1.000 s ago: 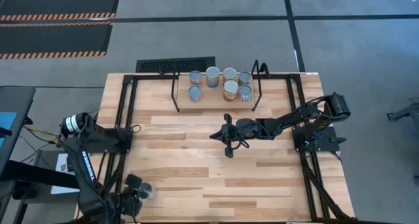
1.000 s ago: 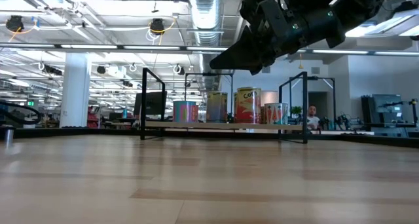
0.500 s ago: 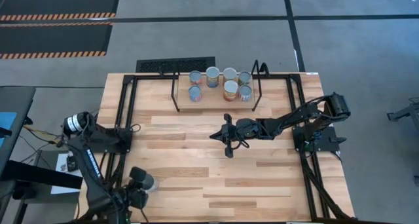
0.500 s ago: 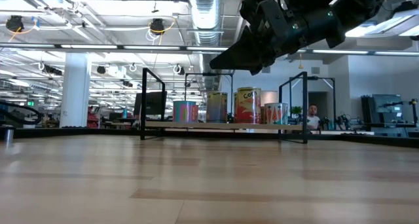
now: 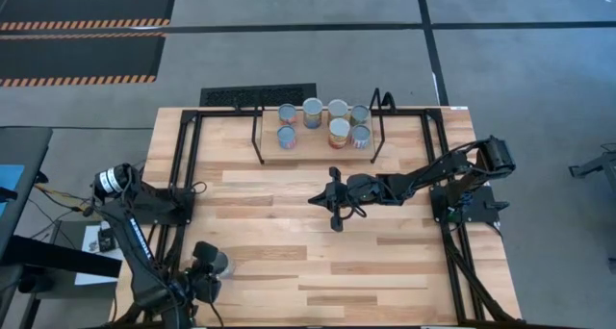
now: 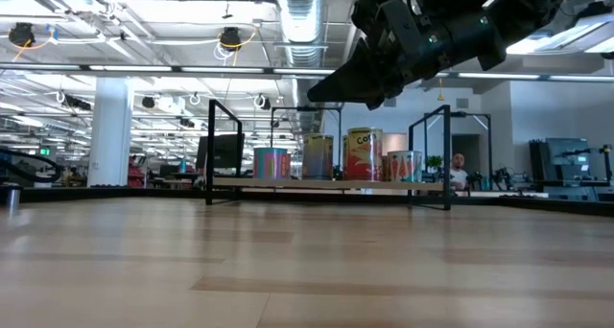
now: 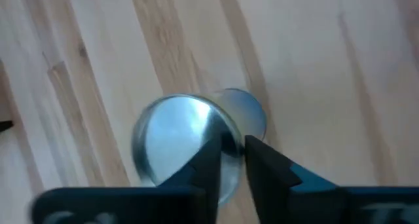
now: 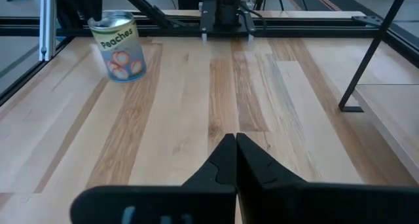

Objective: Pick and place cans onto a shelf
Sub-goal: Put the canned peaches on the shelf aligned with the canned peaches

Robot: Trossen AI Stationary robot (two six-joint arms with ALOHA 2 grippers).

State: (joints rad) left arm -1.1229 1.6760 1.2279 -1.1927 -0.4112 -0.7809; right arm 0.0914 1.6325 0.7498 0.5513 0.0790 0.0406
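A can (image 7: 173, 139) with a silvery top and a "Peaches" label (image 8: 119, 48) stands upright on its base near the table's near left corner (image 5: 221, 264). My left gripper (image 7: 237, 149) hangs over it, pointing steeply down. One finger is over the top and the other outside the wall, with a narrow gap between them. Several cans (image 5: 312, 109) stand on the shelf (image 5: 318, 146) at the far edge. My right gripper (image 8: 234, 142) is shut and holds nothing. It hovers above mid-table (image 5: 312, 200) and points toward the table's left. My left gripper straddles the can's rim (image 7: 237, 129) from above, on one side of the top. One finger (image 7: 209, 165) is over the top and one (image 7: 265, 165) is outside the wall. Whether either finger touches the can, I cannot tell. The can stands on the table.
Black frame rails (image 5: 183, 165) run along the table's left and right sides (image 5: 448, 242). The shelf's black rod uprights (image 6: 211, 151) stand at each of its ends. Bare wood (image 5: 318, 262) lies between the can and the shelf. A person (image 6: 457, 171) shows far behind the table.
My left gripper has swung a short way toward the table's right and far side, coming over the can. My right arm has kept still.
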